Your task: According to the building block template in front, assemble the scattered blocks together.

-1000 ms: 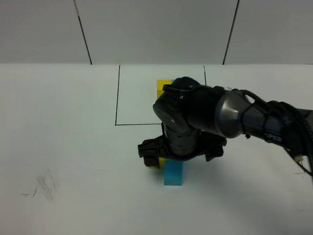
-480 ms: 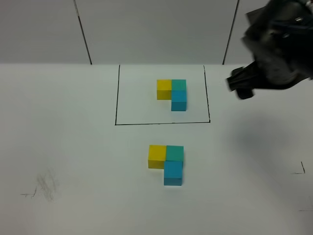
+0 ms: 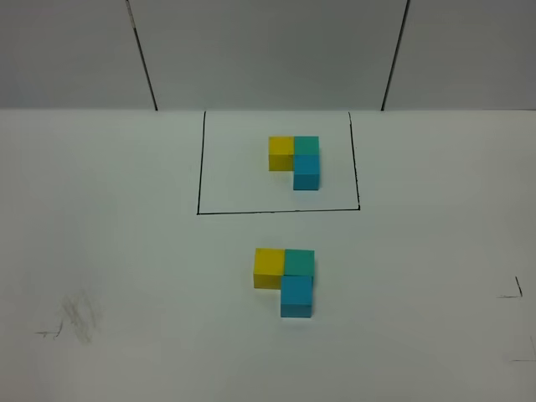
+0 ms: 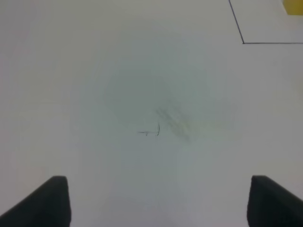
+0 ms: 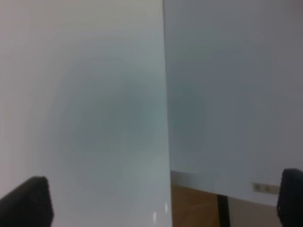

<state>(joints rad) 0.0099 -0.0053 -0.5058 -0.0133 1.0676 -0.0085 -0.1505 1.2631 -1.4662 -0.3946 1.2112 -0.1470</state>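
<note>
Matte cubes, the scattered blocks (image 3: 285, 279), joined in an L mid-worktop | building block template (image 3: 295, 160) near far edge, black-outlined | left gripper (image 4: 158, 201) wide apart | right gripper (image 5: 165, 201) wide apart

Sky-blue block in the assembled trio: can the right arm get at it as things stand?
Probably yes. The sky-blue block sits exposed at the trio's near end, nothing over it; the right gripper is out of the overhead view, fingers apart.
</note>
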